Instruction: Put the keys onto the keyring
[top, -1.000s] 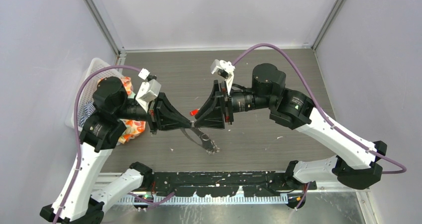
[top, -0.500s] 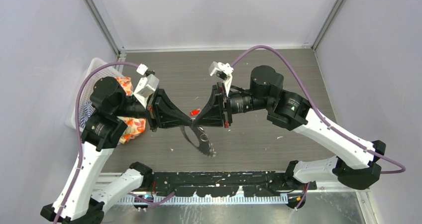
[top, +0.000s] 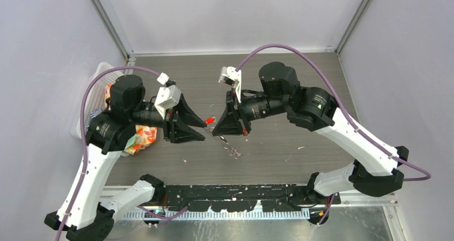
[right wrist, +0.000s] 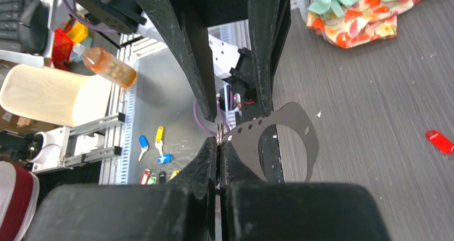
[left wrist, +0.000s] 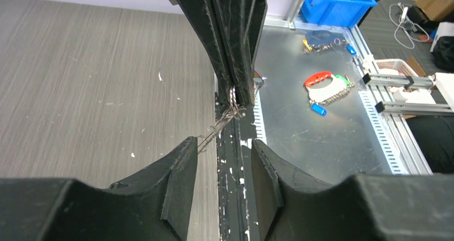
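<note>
Top view of both arms meeting tip to tip above the grey table (top: 278,80). The right gripper (top: 215,134) has its jaws clenched on the rim of the keyring (top: 229,147), which hangs below it toward the near edge, clear of the left fingers as far as the overhead view shows. The left gripper (top: 204,132) faces it with jaws released and nothing between them. The left wrist view shows the ring's wire (left wrist: 217,128) running from the clamped right fingers down toward the spread left fingertips; contact cannot be told. The red-headed key (top: 210,121) lies on the table just beyond the tips, unheld. A basket (top: 101,72) stands at left.
</note>
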`<move>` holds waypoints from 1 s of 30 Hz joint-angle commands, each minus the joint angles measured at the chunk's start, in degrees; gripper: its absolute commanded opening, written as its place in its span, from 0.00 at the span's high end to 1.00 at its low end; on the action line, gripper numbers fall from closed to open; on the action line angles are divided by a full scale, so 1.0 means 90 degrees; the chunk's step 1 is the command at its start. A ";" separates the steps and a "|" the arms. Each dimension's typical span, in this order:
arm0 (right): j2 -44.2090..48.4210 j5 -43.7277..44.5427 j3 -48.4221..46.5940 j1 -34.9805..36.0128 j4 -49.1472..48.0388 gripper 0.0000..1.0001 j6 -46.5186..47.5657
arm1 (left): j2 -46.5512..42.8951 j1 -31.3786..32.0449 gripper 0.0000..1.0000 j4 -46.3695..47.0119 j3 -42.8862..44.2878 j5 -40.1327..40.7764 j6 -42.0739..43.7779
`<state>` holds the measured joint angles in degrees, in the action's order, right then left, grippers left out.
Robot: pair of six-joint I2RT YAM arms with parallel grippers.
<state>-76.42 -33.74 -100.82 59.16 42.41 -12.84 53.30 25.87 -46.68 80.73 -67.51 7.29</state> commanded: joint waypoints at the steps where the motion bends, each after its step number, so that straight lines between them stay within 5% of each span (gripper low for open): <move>1: -0.0286 0.0312 -0.0616 0.0157 0.0858 0.99 0.0452 | 0.0320 0.0045 0.57 -0.0929 0.0466 0.0006 0.0803; 20: -0.0952 0.0846 -0.1523 0.0496 0.1566 0.99 0.0693 | 0.0360 0.0553 0.79 -0.1101 0.0527 0.0544 0.1033; 30: -0.1107 0.1026 -0.1777 0.0611 0.1867 0.99 0.0773 | 0.0301 0.0553 0.69 -0.1188 0.0712 0.0591 0.1142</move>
<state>-86.39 -25.10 -113.38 64.10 59.42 -6.52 56.97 30.63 -56.97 84.79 -61.95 15.97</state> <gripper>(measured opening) 0.036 0.305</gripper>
